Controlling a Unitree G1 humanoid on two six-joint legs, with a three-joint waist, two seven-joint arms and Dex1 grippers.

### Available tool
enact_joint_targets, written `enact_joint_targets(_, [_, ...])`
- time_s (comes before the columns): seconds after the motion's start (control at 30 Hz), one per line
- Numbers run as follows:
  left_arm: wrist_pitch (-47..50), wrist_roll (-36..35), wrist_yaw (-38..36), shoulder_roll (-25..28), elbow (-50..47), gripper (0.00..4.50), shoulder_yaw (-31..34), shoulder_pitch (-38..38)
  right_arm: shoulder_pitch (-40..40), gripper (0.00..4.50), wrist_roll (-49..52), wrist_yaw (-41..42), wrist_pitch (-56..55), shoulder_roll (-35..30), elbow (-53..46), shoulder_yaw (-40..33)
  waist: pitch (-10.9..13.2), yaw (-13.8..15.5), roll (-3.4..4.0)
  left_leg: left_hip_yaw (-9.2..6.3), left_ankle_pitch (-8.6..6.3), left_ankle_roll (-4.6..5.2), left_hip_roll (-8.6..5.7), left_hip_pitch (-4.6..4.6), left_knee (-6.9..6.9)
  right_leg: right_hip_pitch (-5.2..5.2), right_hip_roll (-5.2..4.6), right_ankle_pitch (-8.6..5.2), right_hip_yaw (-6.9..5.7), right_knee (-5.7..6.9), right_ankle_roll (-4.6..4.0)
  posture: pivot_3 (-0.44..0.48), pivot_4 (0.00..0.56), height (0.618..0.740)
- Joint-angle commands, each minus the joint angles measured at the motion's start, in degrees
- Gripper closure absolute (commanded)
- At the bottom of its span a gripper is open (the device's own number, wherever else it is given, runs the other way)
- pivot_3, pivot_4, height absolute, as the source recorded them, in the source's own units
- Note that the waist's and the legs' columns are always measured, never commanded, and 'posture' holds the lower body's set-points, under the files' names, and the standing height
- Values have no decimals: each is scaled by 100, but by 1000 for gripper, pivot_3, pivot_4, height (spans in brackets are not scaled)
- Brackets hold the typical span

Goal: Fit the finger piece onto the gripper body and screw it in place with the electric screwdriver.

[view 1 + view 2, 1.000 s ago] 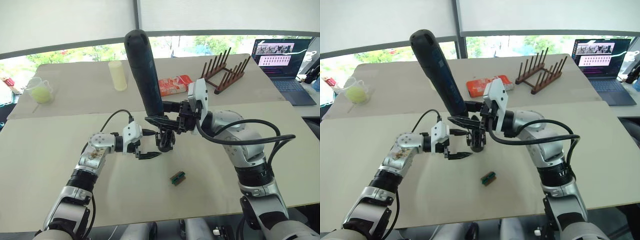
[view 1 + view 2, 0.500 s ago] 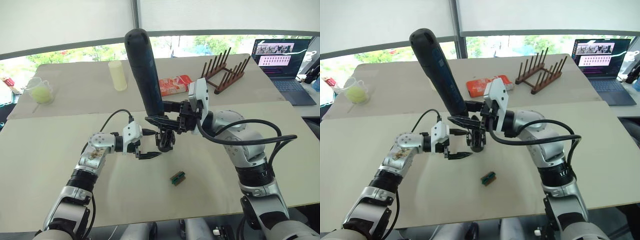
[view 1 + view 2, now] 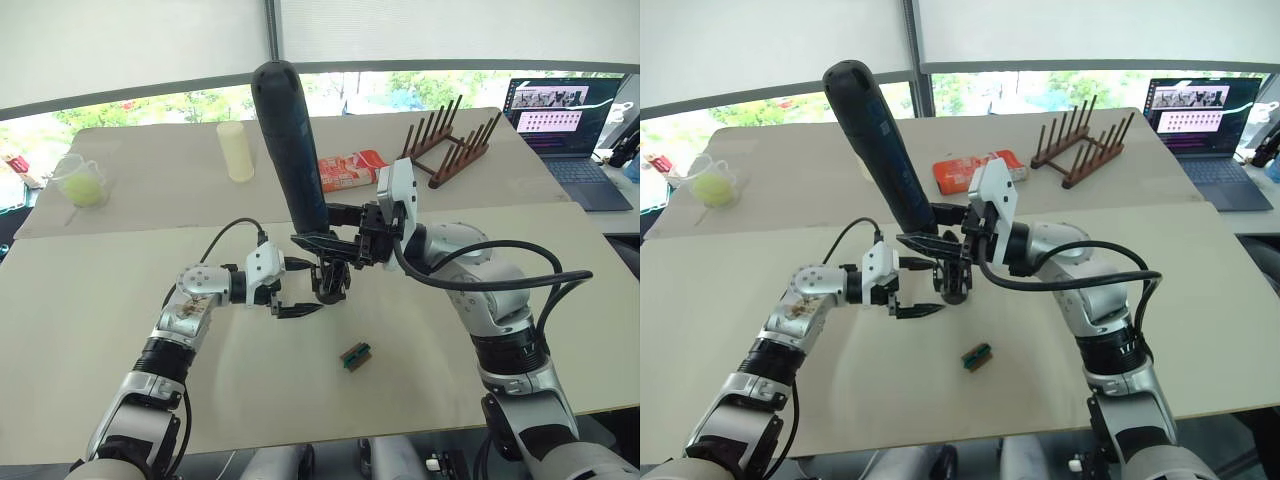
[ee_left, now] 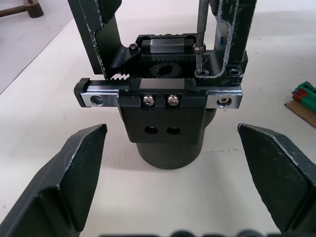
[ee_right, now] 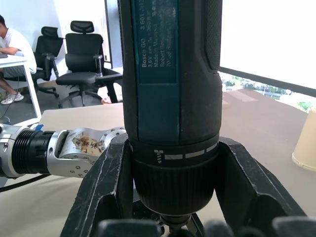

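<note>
Left eye view has the right gripper [image 3: 322,242] clamped around the lower part of the electric screwdriver [image 3: 290,140], which stands nearly upright, its thick end leaning slightly away over the table [image 3: 90,300]. Its thin metal bit points down into the gripper body [image 3: 330,283], which sits on the table just below the right gripper. In the left wrist view the bit meets a screw on top of the gripper body [image 4: 168,113], beside the toothed gear and rack, and the finger piece [image 4: 101,34] rises from that rack on the other side of the gear. The left gripper [image 3: 294,289] hangs just beside the gripper body, its two black fingers [image 4: 74,177] spread wide on either side of the rounded base and holding nothing. A small green-brown block [image 3: 355,355] lies on the table near the gripper body, closer to the robot.
</note>
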Motion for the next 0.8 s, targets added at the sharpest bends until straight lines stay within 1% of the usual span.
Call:
enact_joint_targets(0.03, [-110, -1, 16, -3, 13, 0, 57, -124, -33, 2594, 127, 13, -119, 2, -344, -164, 0, -1, 0, 0, 0, 0, 0, 0, 0, 0, 0, 0, 0, 0, 0, 0, 150, 740])
enact_joint_targets(0.8, [-136, 7, 12, -33, 50, 0, 60, -139, -19, 2594, 176, 6, -59, 0, -450, -161, 0, -1, 0, 0, 0, 0, 0, 0, 0, 0, -1, 0, 0, 0, 0, 0, 150, 740])
